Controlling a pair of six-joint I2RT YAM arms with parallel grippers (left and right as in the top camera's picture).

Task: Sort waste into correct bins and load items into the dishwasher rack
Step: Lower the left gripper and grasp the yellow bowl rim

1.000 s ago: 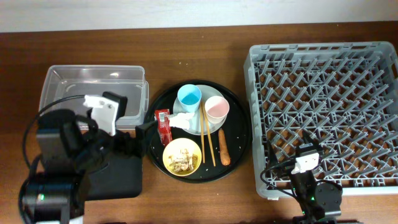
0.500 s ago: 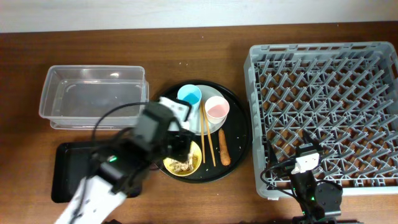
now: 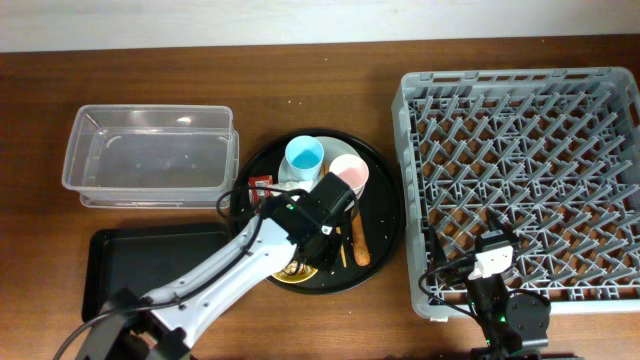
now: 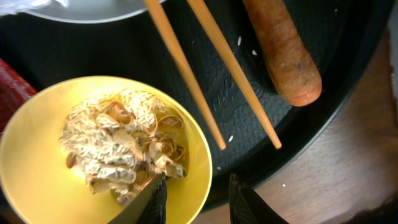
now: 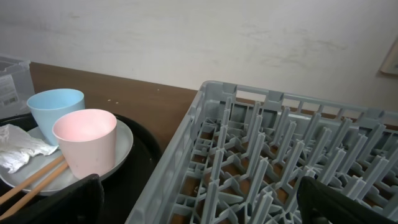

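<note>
Bowl (image 4: pixel 37 186), yellow, on round tray (image 4: pixel 93 53), rice-like scraps (image 4: pixel 118 143) inside. L arm extends from lower left, bent over it. L gripper (image 4: pixel 198 194) jaws narrowed, still above rim, no finger in scraps; no pinch yet. R gripper (image 5: pixel 199 199) jaws spread wide by rack (image 5: pixel 261 155). Overhead, arm hides most of bowl.

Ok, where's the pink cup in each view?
Overhead: pink cup at the upper right of the round tray, just right of the blue cup.
Left wrist: not in it.
Right wrist: pink cup at the left, on the plate, in front of the blue cup.
Shared landmark: the round black tray, also in the left wrist and right wrist views.
</note>
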